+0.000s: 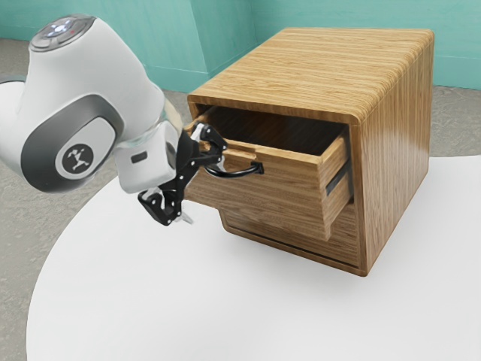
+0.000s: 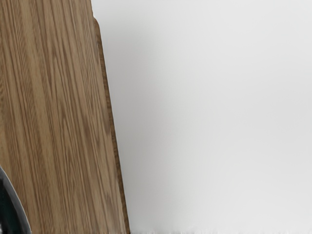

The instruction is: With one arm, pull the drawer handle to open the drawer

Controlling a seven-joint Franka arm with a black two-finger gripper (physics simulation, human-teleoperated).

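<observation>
- Exterior view: wooden cabinet standing on a round white table, toward 1 o'clock on the tabletop.
- Top drawer partly out of the cabinet, with a dark hollow showing behind its front; lower drawer flush with the cabinet face.
- Black drawer handle on the top drawer's front, at 3 o'clock of the gripper.
- Black fingers spread wide: upper one against the handle's end nearest the arm, lower one off at 7 o'clock over bare table, apart from the handle. Hooked rather than pinched, clamped on nothing.
- White Franka arm reaching in from 9 o'clock.
- Wrist view: wood-grain panel close beside the hand, white table beyond; cannot tell which face of the cabinet.
- Step in hand, as a judgement: mid-pull, with the drawer part open and more slide seemingly left.
- Next move calls for a straight draw toward 8 o'clock along the drawer's slide line, with the upper finger kept behind the handle bar.
- Likely risk: the finger slipping off the handle's end if the pull drifts sideways, or the drawer binding on its rail under a skewed load.
</observation>
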